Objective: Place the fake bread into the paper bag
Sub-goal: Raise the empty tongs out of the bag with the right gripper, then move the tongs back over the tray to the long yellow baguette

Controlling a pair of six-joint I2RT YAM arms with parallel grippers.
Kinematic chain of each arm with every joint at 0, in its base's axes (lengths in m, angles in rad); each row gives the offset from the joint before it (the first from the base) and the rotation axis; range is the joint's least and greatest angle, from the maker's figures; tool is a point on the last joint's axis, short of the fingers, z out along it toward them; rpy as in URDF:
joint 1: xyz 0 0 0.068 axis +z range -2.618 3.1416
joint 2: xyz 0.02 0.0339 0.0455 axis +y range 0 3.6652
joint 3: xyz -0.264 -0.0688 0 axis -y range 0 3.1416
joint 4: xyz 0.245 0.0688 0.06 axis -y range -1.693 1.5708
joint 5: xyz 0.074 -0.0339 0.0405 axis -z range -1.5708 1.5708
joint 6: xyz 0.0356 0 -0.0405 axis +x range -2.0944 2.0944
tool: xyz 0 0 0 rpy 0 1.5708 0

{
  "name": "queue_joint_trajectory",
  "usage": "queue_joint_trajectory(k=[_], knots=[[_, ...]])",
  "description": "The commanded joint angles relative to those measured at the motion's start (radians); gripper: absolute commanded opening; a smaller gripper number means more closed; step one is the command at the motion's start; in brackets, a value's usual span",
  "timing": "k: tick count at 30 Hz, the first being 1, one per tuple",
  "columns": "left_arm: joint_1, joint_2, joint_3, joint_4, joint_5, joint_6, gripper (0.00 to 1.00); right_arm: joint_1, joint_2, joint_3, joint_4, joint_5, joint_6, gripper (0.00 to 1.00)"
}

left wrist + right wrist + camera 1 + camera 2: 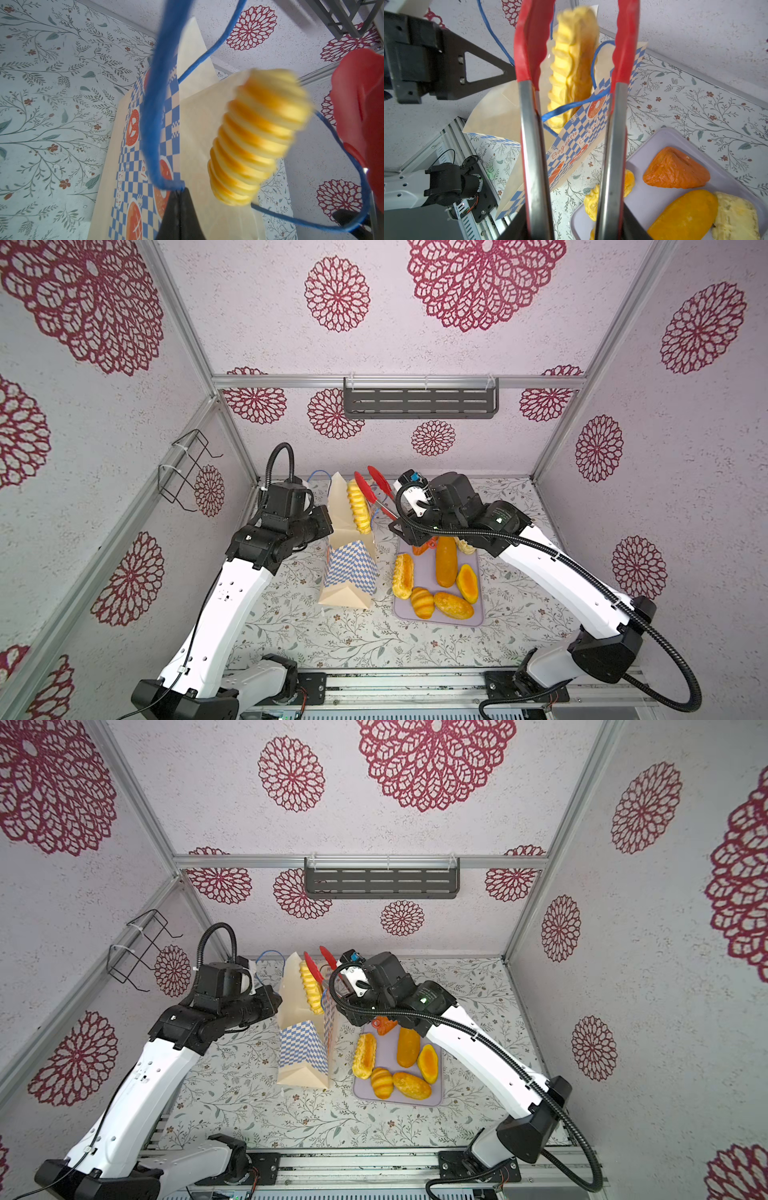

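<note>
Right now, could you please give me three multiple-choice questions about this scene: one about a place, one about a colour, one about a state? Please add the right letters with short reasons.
1. Where is the ridged spiral loaf?
A. On the lilac tray.
B. At the open top of the paper bag.
C. On the wall shelf.

2. What colour are the tips of the tongs?
A. Blue.
B. Black.
C. Red.

3. How do the arms of the tongs stand?
A. Apart, open.
B. Pressed tightly together.
C. Lying flat on the table.

Answers:
1 B: both top views show the loaf at the bag's mouth.
2 C: the right wrist view shows red tips on steel arms.
3 A: a wide gap separates the two arms in that view.
</note>
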Motion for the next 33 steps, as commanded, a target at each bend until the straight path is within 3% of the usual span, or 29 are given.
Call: queue_joint_trajectory(k=[1, 9, 17, 21, 23, 28, 33], knots=[[-0.009, 0.008, 0.013, 0.012, 0.003, 0.013, 0.0, 0.004, -0.024, 0.022, 0.068, 0.005, 0.006, 0.49], [-0.008, 0.005, 0.003, 0.01, -0.007, 0.019, 0.0, 0.003, -0.031, 0.03, 0.119, 0.01, 0.034, 0.49], [-0.008, -0.006, -0.01, 0.01, -0.039, 0.027, 0.0, -0.016, -0.105, 0.046, 0.147, 0.113, 0.04, 0.49], [-0.007, -0.018, -0.021, 0.007, -0.058, 0.026, 0.22, -0.071, -0.163, 0.014, 0.125, 0.173, 0.054, 0.49], [-0.005, -0.026, -0.029, 0.005, -0.069, 0.029, 0.35, -0.138, -0.202, -0.041, 0.114, 0.158, 0.087, 0.49], [0.0, -0.029, -0.029, -0.006, -0.083, 0.04, 0.55, -0.287, -0.303, -0.219, 0.056, 0.113, 0.158, 0.49], [0.004, -0.048, -0.023, -0.028, -0.108, 0.043, 0.79, -0.365, -0.346, -0.367, -0.043, 0.095, 0.178, 0.49]])
